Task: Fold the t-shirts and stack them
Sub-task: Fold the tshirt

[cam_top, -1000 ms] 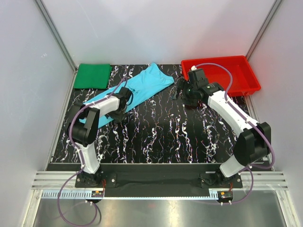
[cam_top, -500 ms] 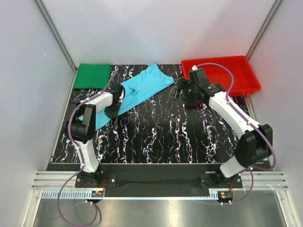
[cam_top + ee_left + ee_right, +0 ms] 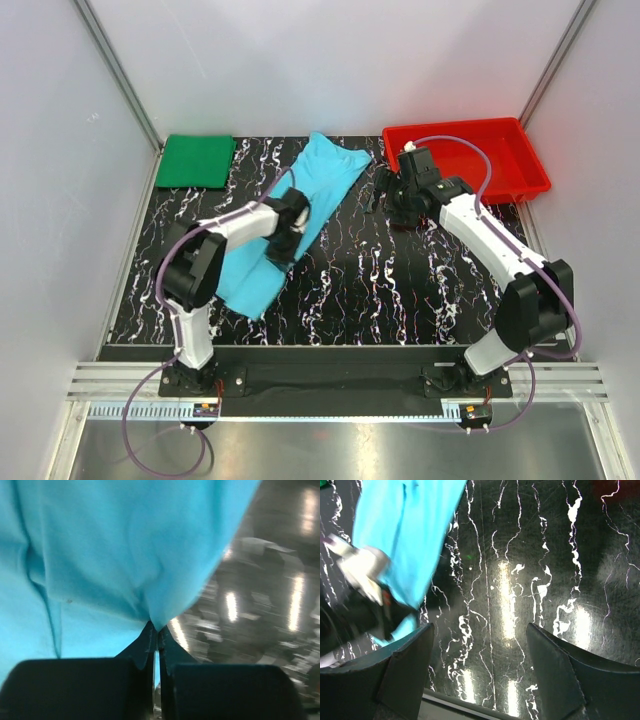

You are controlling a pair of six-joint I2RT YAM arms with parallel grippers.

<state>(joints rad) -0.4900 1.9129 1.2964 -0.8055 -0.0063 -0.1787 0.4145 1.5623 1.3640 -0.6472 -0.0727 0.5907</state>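
Cyan shirt [image 3: 322,180] lies in a diagonal band on the tabletop [image 3: 420,290]; the green shirt [image 3: 196,160] sits folded at the far-left corner. From the left wrist, the left jaws are pinched on the cyan shirt's [image 3: 100,555] edge, probably partway through a fold. From the right wrist, the right jaws gape empty. Next, the lifted edge likely needs laying down flat.

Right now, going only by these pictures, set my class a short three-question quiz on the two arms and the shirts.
1. True or false: the right claw grips cloth.
2. Where does the dark green t-shirt lie? A: in the right claw. B: folded, at the far left corner of the table. C: under the light blue t-shirt.
3. Fill in: the left claw is shut on the ____ t-shirt.
Key: 1 false, it is open and empty; 2 B; 3 light blue.
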